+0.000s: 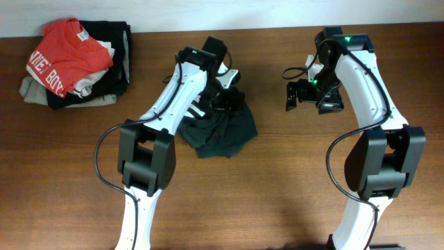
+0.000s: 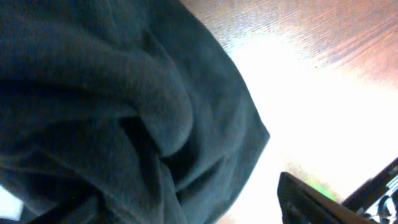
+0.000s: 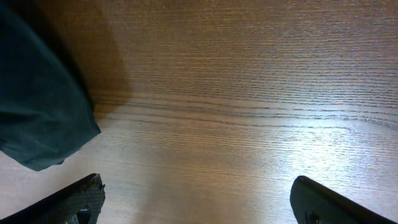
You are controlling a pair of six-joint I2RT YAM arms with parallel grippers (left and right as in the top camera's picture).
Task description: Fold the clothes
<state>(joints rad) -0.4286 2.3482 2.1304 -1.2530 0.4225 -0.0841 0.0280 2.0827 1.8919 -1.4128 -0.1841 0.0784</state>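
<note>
The dark navy-teal T-shirt point(image 1: 220, 130) lies crumpled in a heap on the wooden table, left of centre. My left gripper point(image 1: 225, 94) is down at the heap's far edge. In the left wrist view the shirt's folds point(image 2: 124, 106) fill most of the frame and reach down between the jaws. Only the right finger point(image 2: 311, 202) shows, set wide, so the jaws look open. My right gripper point(image 1: 312, 97) is open and empty above bare wood, right of the shirt. Its wrist view shows the gap between its fingers point(image 3: 196, 199) and a shirt edge point(image 3: 37, 118) at the left.
A pile of other clothes sits at the table's far left corner: a red shirt with white letters point(image 1: 62, 59) on top of a black garment point(image 1: 114, 59) and beige cloth point(image 1: 31, 94). The wooden table point(image 1: 291, 180) runs to the wall at the back.
</note>
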